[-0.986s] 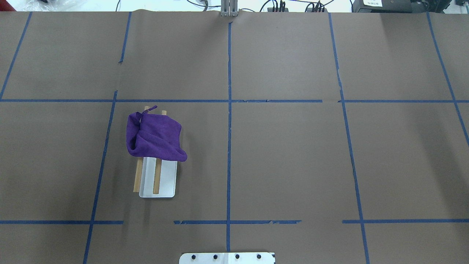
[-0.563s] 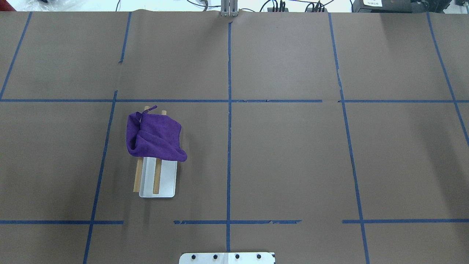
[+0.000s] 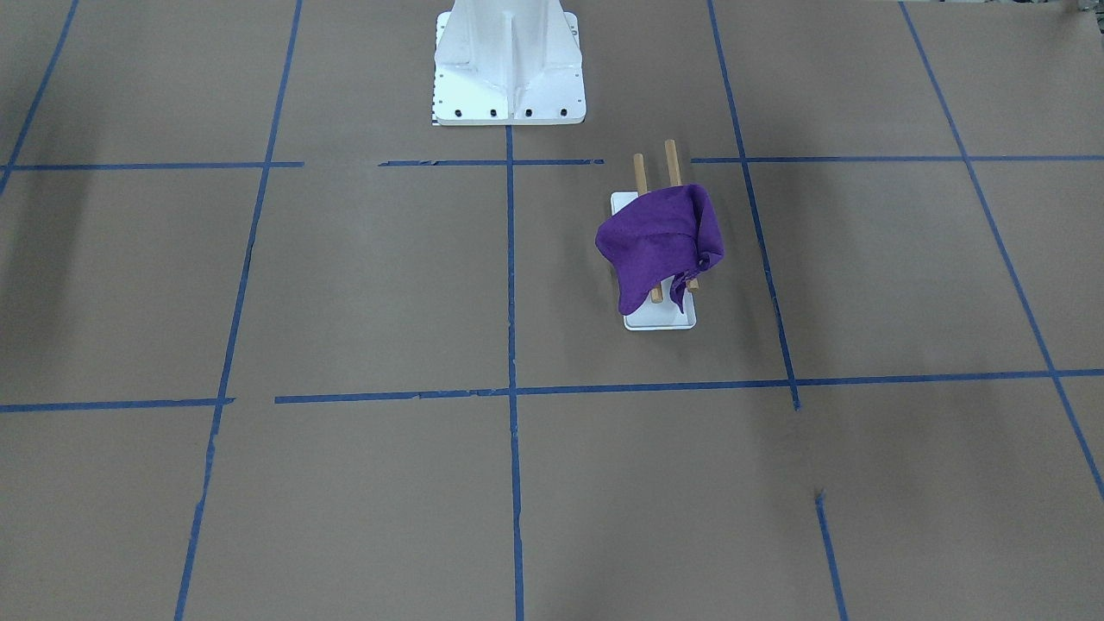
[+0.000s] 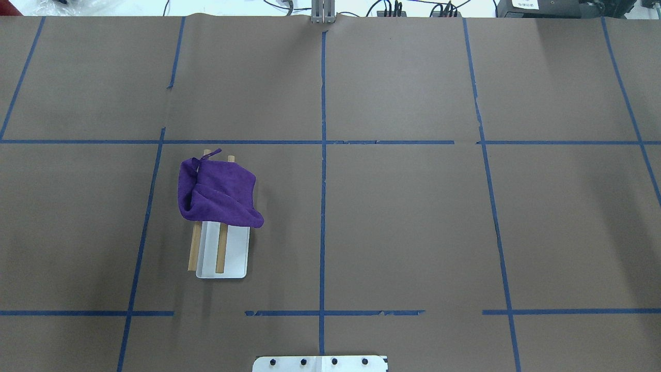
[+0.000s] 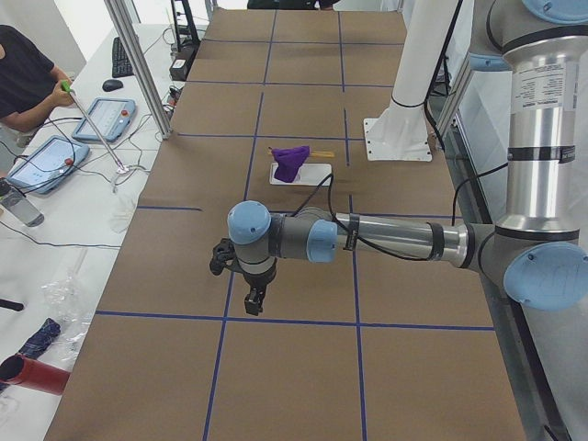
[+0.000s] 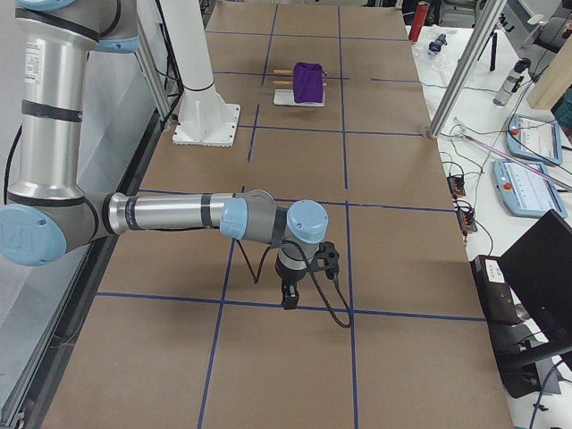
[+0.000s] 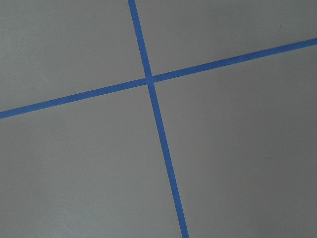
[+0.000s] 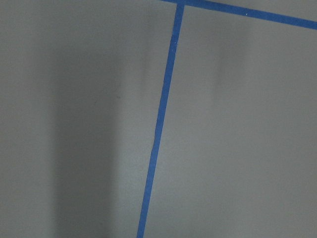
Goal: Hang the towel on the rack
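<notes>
The purple towel (image 4: 217, 194) (image 3: 660, 241) lies bunched over both wooden bars of the rack (image 4: 221, 253) (image 3: 639, 172). It covers the half of the bars farther from the robot, and nothing is holding it. The bars' nearer ends are bare above the white base, and two short tips poke out past the cloth on the far side. In the front view one corner of the towel hangs toward the base, and a small loop sticks out at its far edge in the overhead view. The rack stands on the robot's left half of the brown counter (image 4: 413, 217), which is marked with blue tape lines, and it sits ahead of the white pedestal (image 3: 509, 60). The left arm (image 5: 395, 239) reaches out flat over the counter's left end, well apart from the rack, with the left jaws pointing down above a tape line. The right arm (image 6: 170, 213) does the same at the opposite end, the right jaws pointing down near a tape line. Both show only in the side views, so I cannot tell whether either pair is released or clenched. Each wrist camera sees only bare counter and tape.
</notes>
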Action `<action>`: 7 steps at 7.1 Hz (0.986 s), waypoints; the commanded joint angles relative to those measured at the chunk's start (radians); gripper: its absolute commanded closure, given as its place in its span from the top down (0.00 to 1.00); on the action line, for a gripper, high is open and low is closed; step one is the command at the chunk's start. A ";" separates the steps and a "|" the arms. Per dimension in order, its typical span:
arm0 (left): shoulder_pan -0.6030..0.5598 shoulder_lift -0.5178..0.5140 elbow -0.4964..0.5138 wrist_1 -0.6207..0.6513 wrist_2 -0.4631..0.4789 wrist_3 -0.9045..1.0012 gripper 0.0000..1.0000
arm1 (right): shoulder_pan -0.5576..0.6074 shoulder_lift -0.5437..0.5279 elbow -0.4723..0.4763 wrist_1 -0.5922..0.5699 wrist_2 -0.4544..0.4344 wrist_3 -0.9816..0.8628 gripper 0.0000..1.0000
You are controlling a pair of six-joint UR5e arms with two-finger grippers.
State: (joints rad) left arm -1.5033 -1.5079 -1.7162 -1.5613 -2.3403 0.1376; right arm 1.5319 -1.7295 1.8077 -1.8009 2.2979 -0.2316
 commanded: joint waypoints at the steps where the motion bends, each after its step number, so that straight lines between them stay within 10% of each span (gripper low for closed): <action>1: 0.000 0.000 -0.003 0.000 -0.002 0.002 1.00 | -0.001 -0.001 0.001 0.029 0.003 0.002 1.00; 7: 0.000 0.000 -0.003 -0.002 -0.039 0.003 1.00 | -0.003 -0.002 0.010 0.052 0.014 0.015 1.00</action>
State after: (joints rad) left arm -1.5033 -1.5079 -1.7155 -1.5619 -2.3789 0.1406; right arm 1.5299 -1.7318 1.8165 -1.7495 2.3090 -0.2172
